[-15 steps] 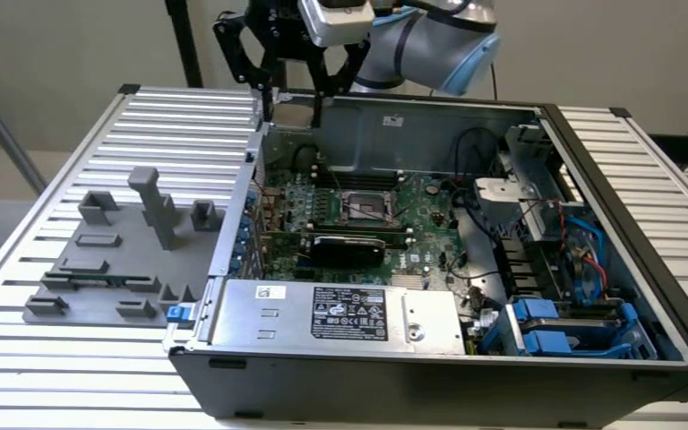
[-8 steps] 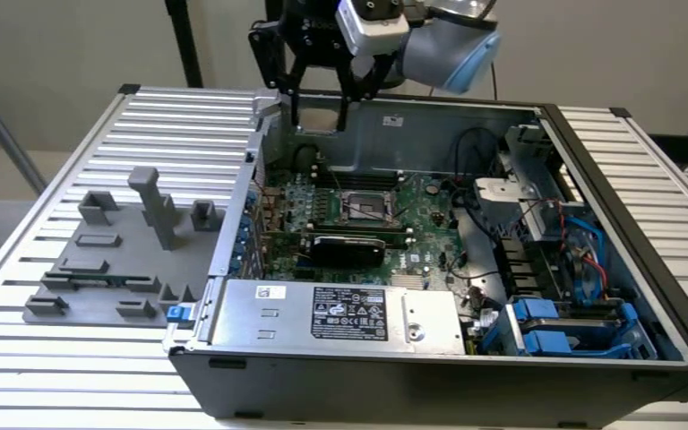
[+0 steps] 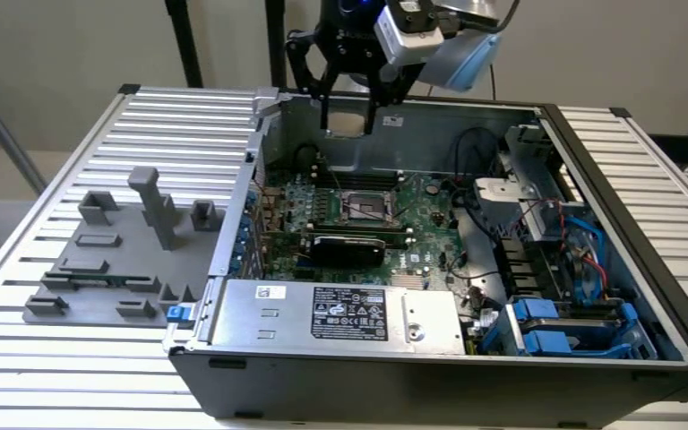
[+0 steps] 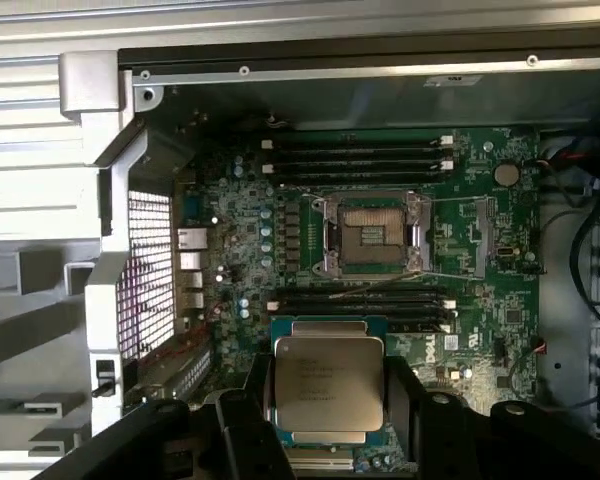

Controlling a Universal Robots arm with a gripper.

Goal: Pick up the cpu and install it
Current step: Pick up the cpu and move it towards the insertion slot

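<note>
Arm: the gripper [image 3: 347, 121] hangs over the open computer case [image 3: 440, 376]. In the exterior view it sits higher than the socket [image 3: 365, 208] and roughly above it, well clear of the case's far wall.
Fingers: the two black fingers [image 4: 248, 410] are spread about as wide as the chip and clamp it on two opposite edges.
Cpu: the cpu [image 4: 325, 385] is held flat in the gripper [image 4: 328, 400], silvery top facing the wrist camera, with a thin blue-green rim around the metal. It is in the air, well apart from the socket and not touching the board.
Socket: the socket [image 4: 372, 235] lies on the green motherboard [image 3: 422, 210]. Its metal frame stands around a square contact field that is exposed, and a thin wire lever runs along one side of it.
Memory slots: long black slots [image 4: 355, 155] run along two opposite sides of the socket, just beside it.
Coin battery: a round silver cell [image 4: 507, 174] sits on the board near the socket, past one end of the slots.
Power supply: a grey metal box [image 3: 332, 313] with a black label lies on the near side of the socket in the exterior view, against the case's front wall.
Drive cages: blue plastic holders [image 3: 559, 327] are to the exterior view's right of the socket and nearer the camera, among loose cables.
Fixture: grey plastic blocks [image 3: 129, 260] stand outside the case, to the exterior view's left of the socket, on the slatted metal table [image 3: 57, 358].
</note>
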